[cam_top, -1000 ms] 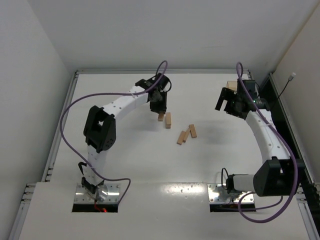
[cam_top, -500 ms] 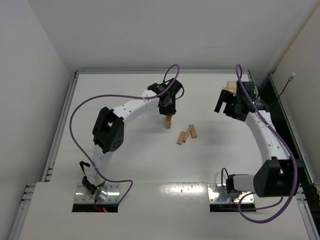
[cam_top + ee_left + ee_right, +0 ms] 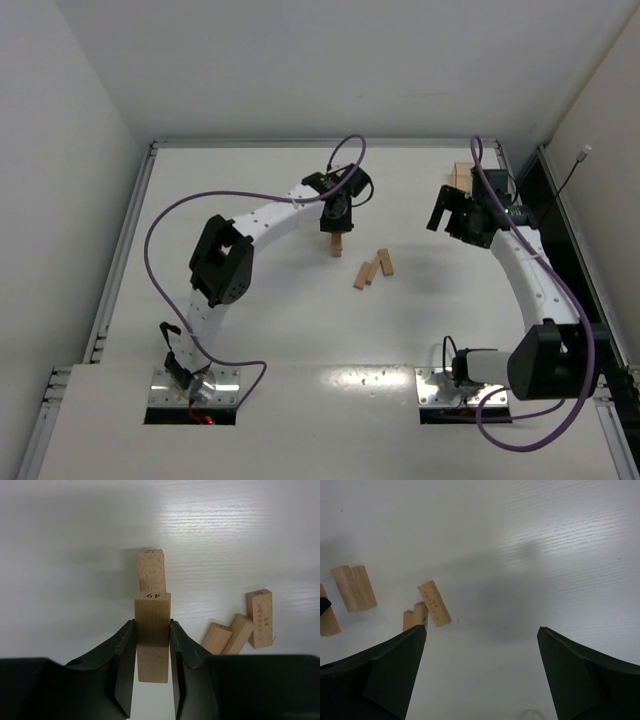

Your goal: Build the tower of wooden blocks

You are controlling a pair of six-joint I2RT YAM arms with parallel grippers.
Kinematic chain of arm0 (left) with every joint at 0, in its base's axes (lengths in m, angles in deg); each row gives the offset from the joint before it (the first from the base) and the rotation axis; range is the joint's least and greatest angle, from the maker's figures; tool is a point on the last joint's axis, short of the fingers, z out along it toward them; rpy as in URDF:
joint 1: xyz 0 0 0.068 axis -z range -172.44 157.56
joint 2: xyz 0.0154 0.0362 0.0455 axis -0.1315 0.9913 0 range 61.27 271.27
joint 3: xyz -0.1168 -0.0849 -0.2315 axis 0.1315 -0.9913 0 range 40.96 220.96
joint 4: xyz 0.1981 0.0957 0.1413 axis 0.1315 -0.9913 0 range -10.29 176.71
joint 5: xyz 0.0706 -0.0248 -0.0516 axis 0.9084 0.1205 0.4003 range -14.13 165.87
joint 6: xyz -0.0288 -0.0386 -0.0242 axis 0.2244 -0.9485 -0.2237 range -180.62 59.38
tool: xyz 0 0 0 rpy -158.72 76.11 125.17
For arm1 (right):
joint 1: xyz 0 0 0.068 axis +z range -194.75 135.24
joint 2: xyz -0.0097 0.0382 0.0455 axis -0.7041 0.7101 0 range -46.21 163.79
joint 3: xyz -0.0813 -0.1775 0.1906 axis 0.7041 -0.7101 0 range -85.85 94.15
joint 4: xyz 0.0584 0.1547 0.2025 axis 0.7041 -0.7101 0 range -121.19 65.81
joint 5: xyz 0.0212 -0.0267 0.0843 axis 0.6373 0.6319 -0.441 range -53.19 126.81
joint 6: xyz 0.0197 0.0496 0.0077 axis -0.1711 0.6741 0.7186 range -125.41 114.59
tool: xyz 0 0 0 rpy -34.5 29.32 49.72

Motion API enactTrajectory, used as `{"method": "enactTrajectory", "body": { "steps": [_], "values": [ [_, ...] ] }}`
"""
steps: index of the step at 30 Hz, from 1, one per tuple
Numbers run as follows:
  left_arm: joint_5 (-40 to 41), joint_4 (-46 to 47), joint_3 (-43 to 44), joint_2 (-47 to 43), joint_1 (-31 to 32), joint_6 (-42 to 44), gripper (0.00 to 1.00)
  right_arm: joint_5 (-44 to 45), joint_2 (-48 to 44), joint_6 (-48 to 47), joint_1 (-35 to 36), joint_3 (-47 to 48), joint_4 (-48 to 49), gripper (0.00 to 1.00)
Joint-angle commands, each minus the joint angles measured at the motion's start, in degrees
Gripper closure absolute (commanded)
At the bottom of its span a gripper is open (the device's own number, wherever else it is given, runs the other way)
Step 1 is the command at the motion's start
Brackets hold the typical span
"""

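My left gripper (image 3: 335, 224) (image 3: 152, 626) is shut on a light-tan wooden block (image 3: 152, 630) marked 49, held lengthwise between its fingers. Just past it another block (image 3: 151, 571) (image 3: 336, 245) lies flat on the white table, in line with the held one. No stacked wood block tower is in view. Three loose blocks (image 3: 372, 267) (image 3: 239, 631) lie together to the right. My right gripper (image 3: 447, 215) (image 3: 481, 629) hangs open over bare table at the right, with the loose blocks (image 3: 434, 603) off to its left.
A tan object (image 3: 462, 173) sits at the table's back right corner, partly behind the right arm. Raised rails edge the table (image 3: 150, 230) on the left and right sides. Purple cables loop over both arms.
The left arm has moved slightly to the right with its block, from beside the lying block to over it. The right gripper has barely shifted.
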Motion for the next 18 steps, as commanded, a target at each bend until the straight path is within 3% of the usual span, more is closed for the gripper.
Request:
{"method": "enactTrajectory", "body": {
  "steps": [1,18],
  "values": [
    [2.13,1.33,1.38,1.14,1.29,-1.1,1.0,-0.93,-1.8,1.01,-0.3,-0.51,0.95,0.09],
    [3.9,1.86,5.42,3.96,1.29,-0.57,1.0,-4.71,-0.13,1.53,-0.3,-1.56,3.14,0.09]
  ]
}}
